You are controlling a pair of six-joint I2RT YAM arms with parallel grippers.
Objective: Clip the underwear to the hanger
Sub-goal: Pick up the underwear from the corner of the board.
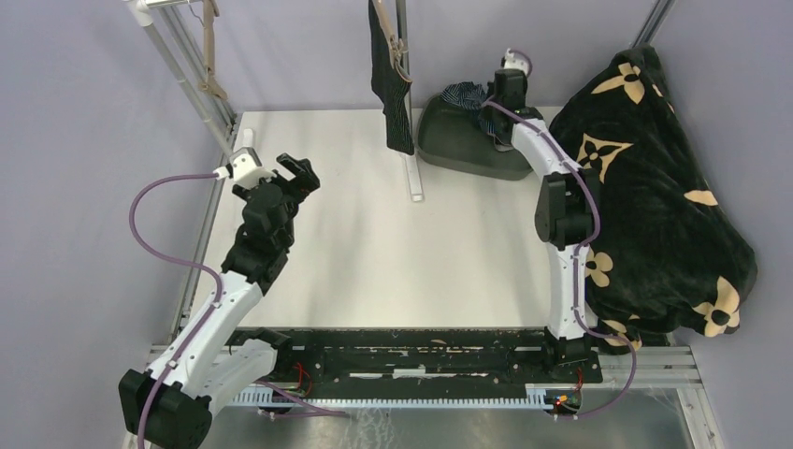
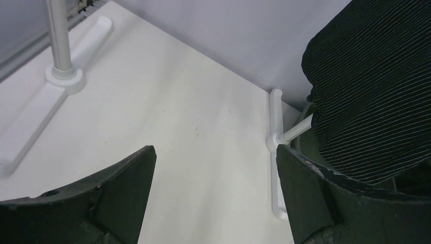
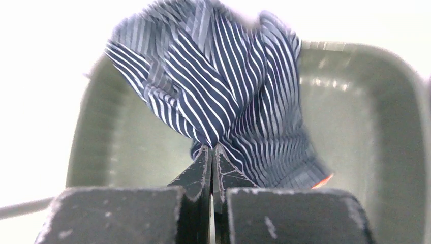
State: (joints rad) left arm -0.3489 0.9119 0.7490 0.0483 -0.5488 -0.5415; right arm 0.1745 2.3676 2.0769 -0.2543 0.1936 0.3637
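Note:
The black pinstriped underwear (image 1: 391,89) hangs from a tan clip hanger (image 1: 388,33) on the back rack; it also fills the upper right of the left wrist view (image 2: 371,91). The navy striped underwear (image 1: 465,94) is being lifted out of a dark green bin (image 1: 458,150) at the back. My right gripper (image 1: 493,110) rises out of that bin and is shut on a fold of the navy underwear (image 3: 223,76), its fingertips (image 3: 212,150) pinched together. My left gripper (image 1: 297,173) is open and empty over the table's left side, jaws wide apart (image 2: 216,168).
A big black blanket with tan flowers (image 1: 655,206) is heaped at the right. The rack's white foot (image 1: 411,178) lies on the table by the bin and shows in the left wrist view (image 2: 276,152). A second pole and foot (image 2: 61,71) stand far left, with another tan hanger (image 1: 210,56).

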